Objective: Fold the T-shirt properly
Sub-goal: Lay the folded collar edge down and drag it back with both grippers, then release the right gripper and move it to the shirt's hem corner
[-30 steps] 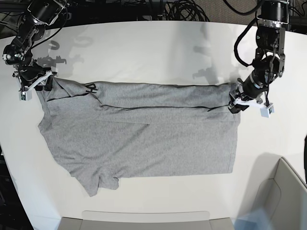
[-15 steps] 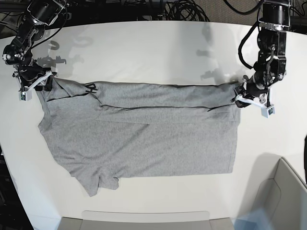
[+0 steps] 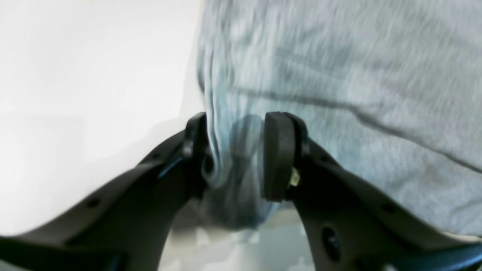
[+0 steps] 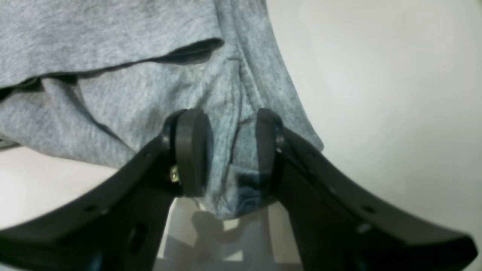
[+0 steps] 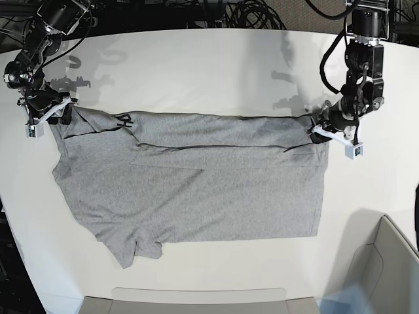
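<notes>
Mid-fold here: my left end effector (image 5: 325, 130) and right end effector (image 5: 57, 114) each pinch a far corner of the heather-grey cotton T-shirt (image 5: 196, 186) lying flat on the white tabletop (image 5: 196, 72). Next I'd lift both evenly and carry that edge toward me.

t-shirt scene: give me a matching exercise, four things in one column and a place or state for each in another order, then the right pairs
Column one
1. left gripper
2. right gripper
3. T-shirt
4. table

Column two
A. white, carrying the cloth
B. pinching the cloth at the right end in the base view
C. grey, spread out with its far edge folded over
D. pinching the cloth at the left end in the base view

Pairs: 1-B, 2-D, 3-C, 4-A
</notes>
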Available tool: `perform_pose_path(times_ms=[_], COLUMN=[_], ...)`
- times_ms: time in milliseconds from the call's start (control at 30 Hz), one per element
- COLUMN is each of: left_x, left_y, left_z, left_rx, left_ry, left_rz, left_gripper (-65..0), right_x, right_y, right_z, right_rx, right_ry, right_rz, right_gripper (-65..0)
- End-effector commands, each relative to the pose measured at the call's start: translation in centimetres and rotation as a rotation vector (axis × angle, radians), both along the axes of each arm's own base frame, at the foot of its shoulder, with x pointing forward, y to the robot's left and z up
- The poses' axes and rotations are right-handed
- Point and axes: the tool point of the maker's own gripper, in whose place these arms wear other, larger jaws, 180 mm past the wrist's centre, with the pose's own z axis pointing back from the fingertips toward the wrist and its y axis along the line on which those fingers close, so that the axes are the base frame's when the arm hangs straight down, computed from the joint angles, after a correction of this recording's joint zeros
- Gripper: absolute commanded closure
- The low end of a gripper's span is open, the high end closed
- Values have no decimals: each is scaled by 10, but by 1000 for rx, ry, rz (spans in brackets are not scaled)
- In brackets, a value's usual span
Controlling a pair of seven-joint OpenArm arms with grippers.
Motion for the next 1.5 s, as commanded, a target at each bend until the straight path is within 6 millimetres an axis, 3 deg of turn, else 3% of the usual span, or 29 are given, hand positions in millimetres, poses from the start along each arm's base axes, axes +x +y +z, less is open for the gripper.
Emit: perform_pose_path(times_ms=[0,67,167,333,500,600,900,1067,1233,1467], left_x=[-11,-11,-8,-14,-24,-40,-95,-114,-143,-146], left_y=[-8,-9,5,37,32,33,63,64,82,98], left_z=[-8,-9,-5,2,5,-3,-13,2,0,5], left_rx=[-11,-11,-9,-2,-13,-9,30,81,117,138], left_ry=[58,61,50,39,63,93,172,172,218,214], left_rz=[-28,-24,19,109,87,88,153,92,119,156], left_gripper=[-221,-155,0,0,0,0,0,0,0,0], right_x=[-7,-8,-7,-6,-5,-8,-54,-69,-89,-116], right_y=[-1,-1,-7,-28,-28,-23,-23,-5,18,31], right_z=[-5,-5,-5,-4,-2,-4,-26,-22,-23,-38], right_rx=[-22,-23,-60,-176,-192,-187,-189,-207,-202,-166], right_ry=[52,55,74,141,143,151,242,233,240,295], right_rz=[25,25,24,30,40,77,86,104,119,122], right_gripper=[-222,-165,-20,0,0,0,0,0,0,0])
